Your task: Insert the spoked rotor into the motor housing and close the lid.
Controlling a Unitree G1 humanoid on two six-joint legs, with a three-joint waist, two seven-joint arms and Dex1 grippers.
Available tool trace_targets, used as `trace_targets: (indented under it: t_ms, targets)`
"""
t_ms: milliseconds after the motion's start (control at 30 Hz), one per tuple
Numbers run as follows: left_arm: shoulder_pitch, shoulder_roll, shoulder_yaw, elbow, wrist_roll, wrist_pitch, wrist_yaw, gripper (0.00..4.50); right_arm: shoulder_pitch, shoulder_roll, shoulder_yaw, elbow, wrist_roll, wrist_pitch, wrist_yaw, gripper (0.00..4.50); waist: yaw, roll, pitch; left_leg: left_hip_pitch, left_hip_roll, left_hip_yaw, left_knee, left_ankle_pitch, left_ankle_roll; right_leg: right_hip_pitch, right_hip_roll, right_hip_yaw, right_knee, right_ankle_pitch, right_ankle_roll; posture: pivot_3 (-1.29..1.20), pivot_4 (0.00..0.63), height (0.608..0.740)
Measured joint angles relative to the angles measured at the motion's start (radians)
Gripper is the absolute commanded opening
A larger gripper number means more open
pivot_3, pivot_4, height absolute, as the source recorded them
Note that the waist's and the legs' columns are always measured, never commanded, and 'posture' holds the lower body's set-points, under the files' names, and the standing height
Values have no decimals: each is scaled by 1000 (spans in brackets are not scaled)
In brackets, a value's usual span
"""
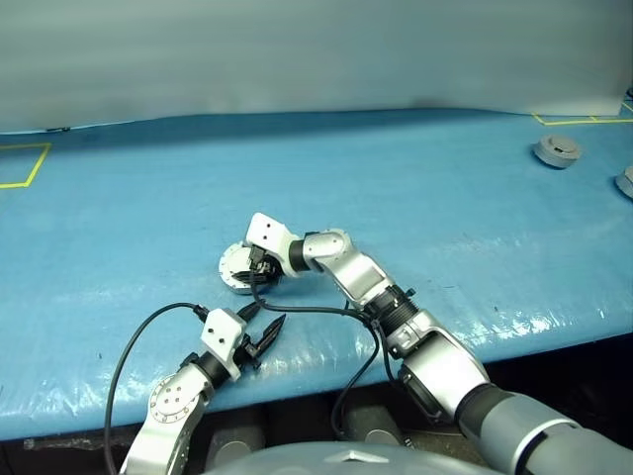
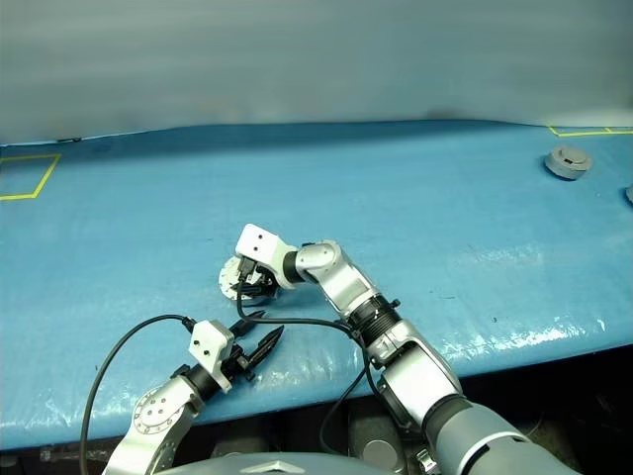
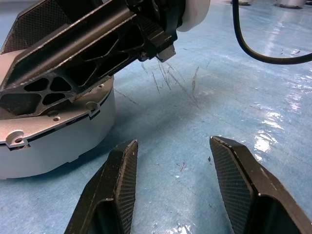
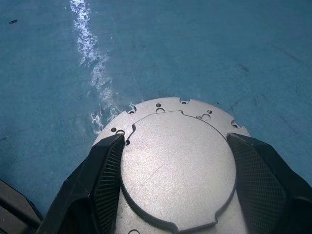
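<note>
Head view: the lid [image 1: 235,268] sits closed on the motor housing on the blue table [image 1: 415,198], right gripper [image 1: 259,271] straddling it. Left wrist view – left gripper [image 3: 173,161] spread apart, holding nothing, just beside the housing [image 3: 58,141]. Right wrist view – fingers [image 4: 105,180] flank the lid's edges.

head eyes look down on table [image 1: 415,188], wrist views close

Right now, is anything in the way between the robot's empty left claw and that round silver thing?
Yes, the right gripper. The left gripper is open, with the right gripper's near finger between it and the lid. The right gripper already straddles the lid from above, its fingers over the top.
</note>
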Motion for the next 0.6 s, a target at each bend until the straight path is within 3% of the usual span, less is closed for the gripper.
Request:
trace_targets:
  t_ms: [600]
  targets:
    - [-2,1,0,0,1,0,1,2538,-32,-31,27,23,-16,-48,41,3033,6,1,-1,-1,-1,0,0,0,0,0,-2,0,-2,0,0,0,150,740]
